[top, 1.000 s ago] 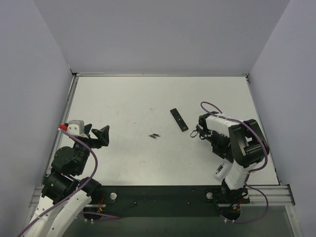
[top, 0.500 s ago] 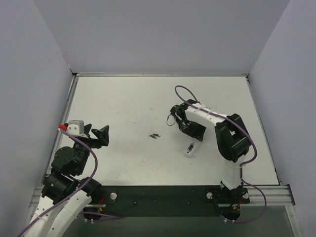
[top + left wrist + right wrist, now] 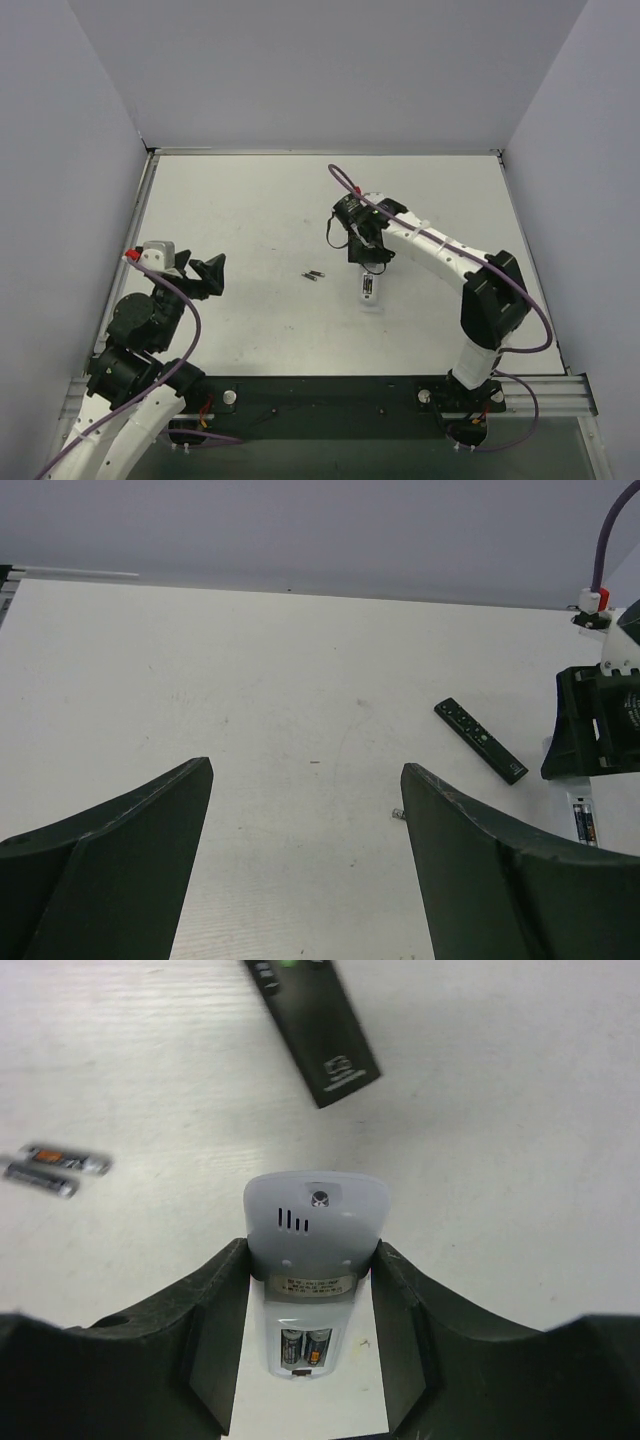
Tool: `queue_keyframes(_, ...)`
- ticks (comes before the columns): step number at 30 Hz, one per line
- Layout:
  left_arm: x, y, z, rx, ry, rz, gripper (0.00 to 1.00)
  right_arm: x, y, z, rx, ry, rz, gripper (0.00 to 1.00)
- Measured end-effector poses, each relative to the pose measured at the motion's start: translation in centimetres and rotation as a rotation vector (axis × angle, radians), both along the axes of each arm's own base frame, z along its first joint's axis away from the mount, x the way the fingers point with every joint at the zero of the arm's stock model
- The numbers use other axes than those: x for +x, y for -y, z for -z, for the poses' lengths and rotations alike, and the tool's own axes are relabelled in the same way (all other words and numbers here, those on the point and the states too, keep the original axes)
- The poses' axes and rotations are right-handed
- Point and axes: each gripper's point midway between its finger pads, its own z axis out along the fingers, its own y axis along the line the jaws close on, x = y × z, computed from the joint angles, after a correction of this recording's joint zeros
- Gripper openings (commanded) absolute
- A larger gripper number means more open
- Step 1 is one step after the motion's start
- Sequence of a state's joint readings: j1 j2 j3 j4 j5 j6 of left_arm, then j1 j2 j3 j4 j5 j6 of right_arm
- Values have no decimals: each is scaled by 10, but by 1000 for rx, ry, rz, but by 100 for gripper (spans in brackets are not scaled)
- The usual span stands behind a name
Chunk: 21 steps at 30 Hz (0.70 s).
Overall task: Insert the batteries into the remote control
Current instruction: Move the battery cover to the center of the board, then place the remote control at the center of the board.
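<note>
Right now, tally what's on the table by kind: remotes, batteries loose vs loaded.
White remote: 1
Black remote: 1
Loose batteries: 2
Loaded batteries, in the white remote's open compartment: 2
Total: 6

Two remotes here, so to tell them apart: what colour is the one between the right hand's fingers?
White remote; right wrist view shows it best.

remote control: smooth white plastic, faint sheen | batteries: glossy dark wrap, silvery metal ends | black remote: smooth black plastic | table: matt white, finely grained | left gripper: matt dark plastic
</note>
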<state>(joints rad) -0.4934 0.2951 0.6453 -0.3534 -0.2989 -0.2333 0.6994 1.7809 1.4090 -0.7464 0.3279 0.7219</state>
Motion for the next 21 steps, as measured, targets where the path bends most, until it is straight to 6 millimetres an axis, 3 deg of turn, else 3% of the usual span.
queue_keyframes(5,4,5,5,-11,-16,23,87,-9,-40,-18,135,-7,-308,0)
queue_keyframes(11,11,8,14,-24,-38,34,87,-39,-88,22,158,-155,-661,0)
queue_keyframes(16,16,13,18,-68,-49,48,87,-67,-109,52,160,-250,-867,0)
queue_keyframes(21,19,32,45,-201,-126,101,87,-83,-110,51,219,-208,-993,0)
